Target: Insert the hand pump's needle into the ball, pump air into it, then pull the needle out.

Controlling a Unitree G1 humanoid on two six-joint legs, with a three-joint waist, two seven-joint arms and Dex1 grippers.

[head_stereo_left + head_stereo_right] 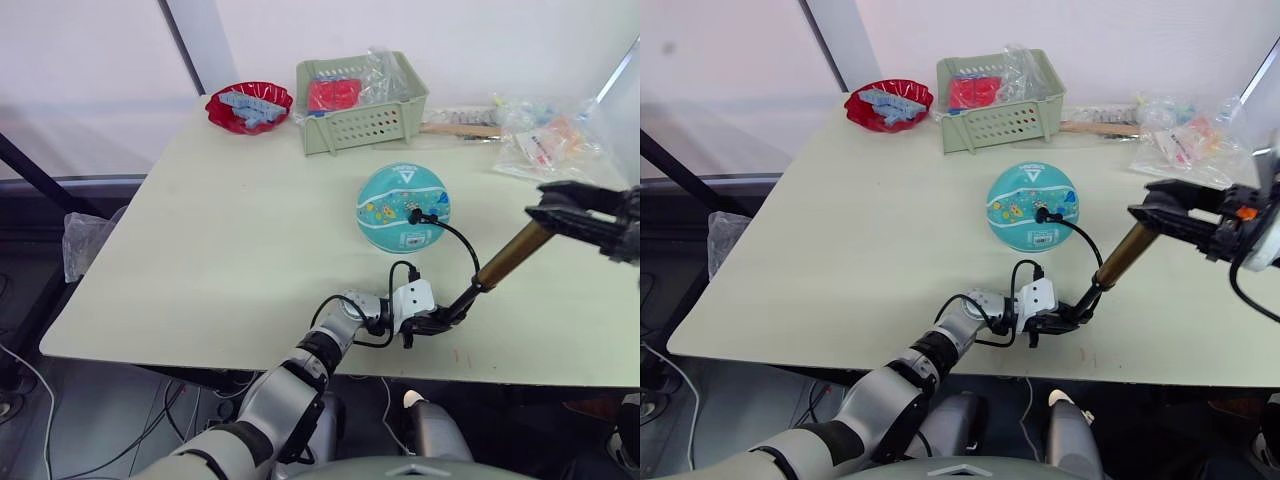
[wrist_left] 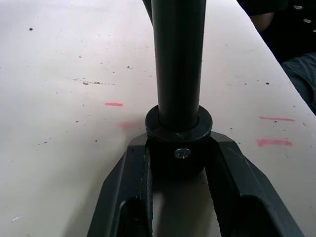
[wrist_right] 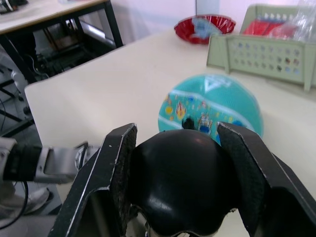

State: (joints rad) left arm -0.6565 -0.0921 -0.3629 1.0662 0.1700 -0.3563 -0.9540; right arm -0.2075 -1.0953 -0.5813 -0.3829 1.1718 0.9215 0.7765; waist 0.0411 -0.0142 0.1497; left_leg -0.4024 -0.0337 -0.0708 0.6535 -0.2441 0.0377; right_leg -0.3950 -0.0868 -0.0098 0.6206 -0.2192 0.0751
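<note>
Left gripper (image 1: pixel 438 322) low, clamped closed; right gripper (image 1: pixel 548 214) raised, fingers (image 3: pixel 116 163) closed around its hold

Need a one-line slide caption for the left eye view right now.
Left gripper clamps hand pump base, right gripper grips its handle, hose plugged into the ball.

Glossy brass-coloured metal hand pump (image 1: pixel 512 254); smooth teal ball (image 1: pixel 403 207) with printed skin; matt, speckled table (image 1: pixel 220 240); perforated plastic basket (image 1: pixel 362 124)
</note>
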